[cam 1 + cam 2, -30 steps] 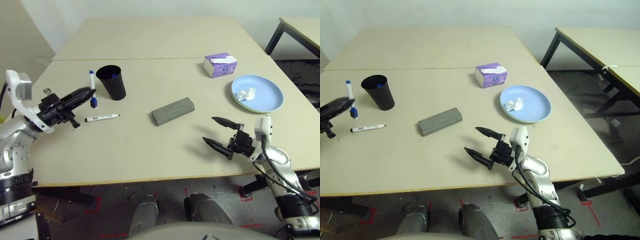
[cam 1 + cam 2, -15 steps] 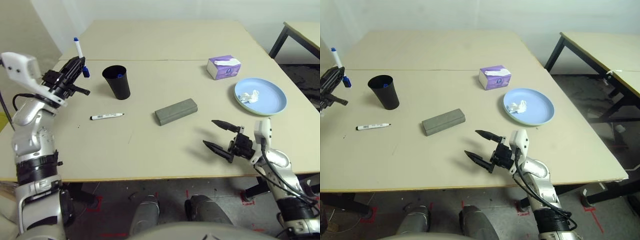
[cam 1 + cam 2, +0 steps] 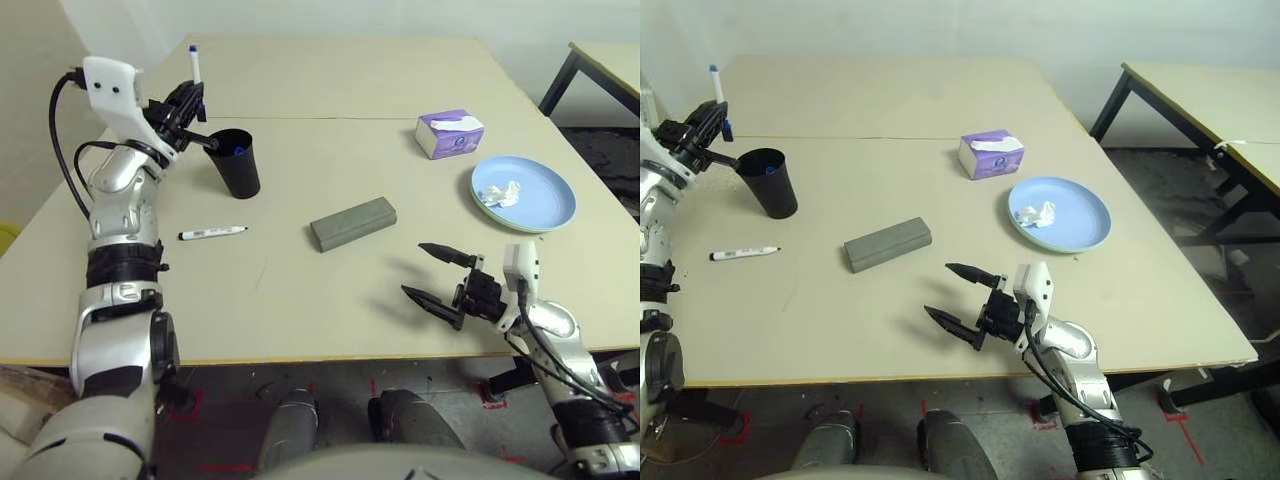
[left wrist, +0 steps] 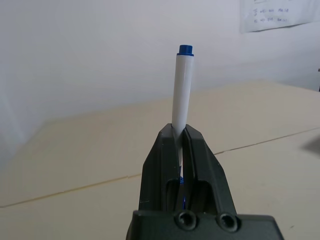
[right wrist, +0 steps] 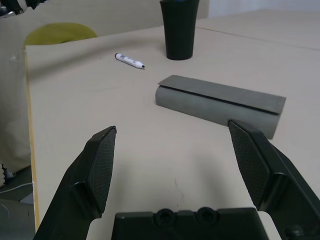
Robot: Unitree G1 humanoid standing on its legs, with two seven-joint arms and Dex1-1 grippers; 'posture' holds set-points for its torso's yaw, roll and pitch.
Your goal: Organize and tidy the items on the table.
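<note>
Near the table's far-left part, the left hand is pinched on the blue-capped marker, held upright just left of and above the black cup; dropping it in likely means a short move right. The black-capped marker lies crosswise near the left edge, its print unreadable. The grey case lies diagonally mid-table, nearer the spread, empty right hand.

I see even, soft overhead light, a bright pale table, faint shadows under the right gripper and glasses case, no glare, sharp wrist views, mild edge distortion.
</note>
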